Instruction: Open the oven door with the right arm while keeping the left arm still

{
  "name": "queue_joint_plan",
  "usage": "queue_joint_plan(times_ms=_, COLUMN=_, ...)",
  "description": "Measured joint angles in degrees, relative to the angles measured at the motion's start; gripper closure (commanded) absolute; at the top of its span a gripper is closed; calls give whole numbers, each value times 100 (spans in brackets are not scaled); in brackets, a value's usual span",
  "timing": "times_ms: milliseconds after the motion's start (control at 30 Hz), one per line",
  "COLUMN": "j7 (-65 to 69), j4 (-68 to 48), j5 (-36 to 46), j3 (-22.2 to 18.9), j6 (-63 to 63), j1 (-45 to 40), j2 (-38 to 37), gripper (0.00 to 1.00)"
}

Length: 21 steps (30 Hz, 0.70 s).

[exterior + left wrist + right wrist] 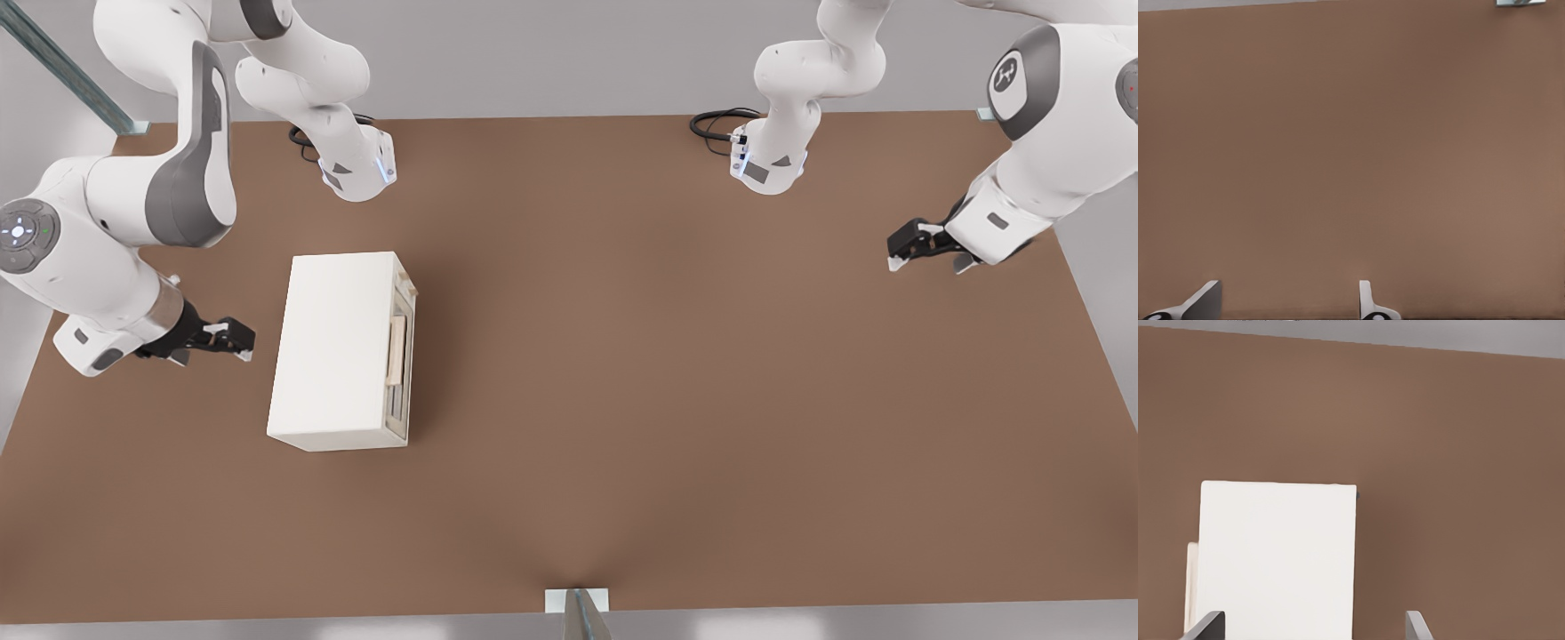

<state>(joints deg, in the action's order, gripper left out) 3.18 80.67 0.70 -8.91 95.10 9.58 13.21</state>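
Evidently the cream-framed oven door (402, 360) with its pale beige bar handle (396, 350) sat left of centre in the front view, facing its right. It probably swings stiffly; grasp the handle. The black two-finger gripper (233, 340) hovered open behind the cream-white box oven (333, 347); the hinge was hidden.

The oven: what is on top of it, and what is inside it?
Nothing lies on the oven: its top is bare. The oven door is shut, so the inside is hidden. The gripper hovers beside the oven's back, jaws open, touching nothing.
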Motion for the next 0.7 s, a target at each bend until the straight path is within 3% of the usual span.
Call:
queue_joint_plan(times_ms=67, j7=52, j4=9, j5=2, j3=43, j6=12, j1=-18, j2=180, gripper=0)
queue_joint_plan(times_ms=100, j7=68, j4=-9, j5=-57, j3=144, j6=-5, j1=47, j2=454, gripper=31)
queue_joint_plan(times_ms=133, j7=29, j4=-147, j5=-173, j3=311, j6=-84, j1=300, j2=831, gripper=79)
queue_joint_plan(times_ms=200, j7=-117, j4=-1149, j5=-762, j3=462, j6=-629, j1=1273, j2=1878, gripper=79)
queue_joint_plan(times_ms=300, j7=-444, j4=-1666, j5=-1658, j3=516, j6=-1438, j1=2049, j2=2666, gripper=79)
queue_joint_plan(times_ms=467, j7=-966, j4=-1900, j5=-2893, j3=480, j6=-2195, j1=2563, j2=3020, gripper=79)
queue_joint_plan(times_ms=700, j7=-1688, j4=-2178, j5=-3275, j3=460, j6=-2810, j1=2852, j2=3374, gripper=79)
